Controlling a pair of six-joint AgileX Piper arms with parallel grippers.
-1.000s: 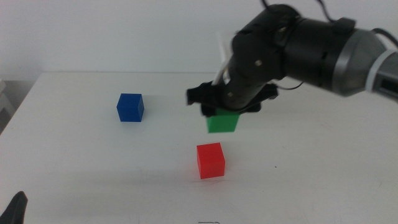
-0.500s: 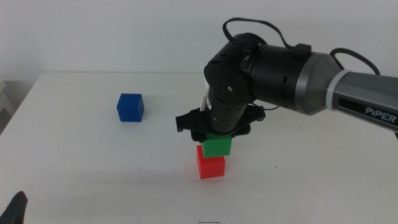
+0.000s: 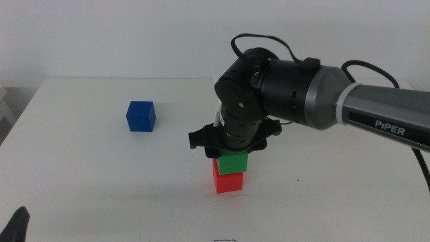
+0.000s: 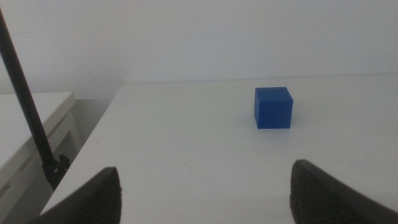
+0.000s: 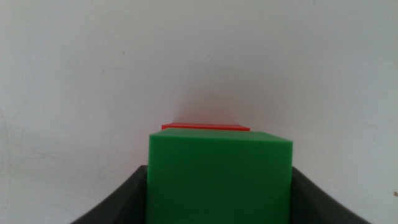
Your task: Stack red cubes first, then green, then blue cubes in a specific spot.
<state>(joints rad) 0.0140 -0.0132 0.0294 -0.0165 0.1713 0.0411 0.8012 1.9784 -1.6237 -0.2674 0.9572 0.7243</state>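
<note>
The red cube (image 3: 228, 181) sits on the white table near the middle front. The green cube (image 3: 232, 162) is directly on top of it, held between the jaws of my right gripper (image 3: 230, 153), which reaches down from the right. In the right wrist view the green cube (image 5: 219, 180) fills the space between the jaws, with a sliver of the red cube (image 5: 205, 127) showing beyond it. The blue cube (image 3: 140, 115) stands alone at the left rear; it also shows in the left wrist view (image 4: 273, 107). My left gripper (image 4: 205, 199) waits open and empty at the front left.
A black rod (image 4: 28, 102) and a white side shelf (image 4: 31, 130) stand beyond the table's left edge. The white wall rises behind the table. The table's left edge (image 3: 20, 114) runs diagonally at the far left.
My right gripper carried the green cube forward and down from above the table onto the red cube. The blue cube and the left arm have not moved.
</note>
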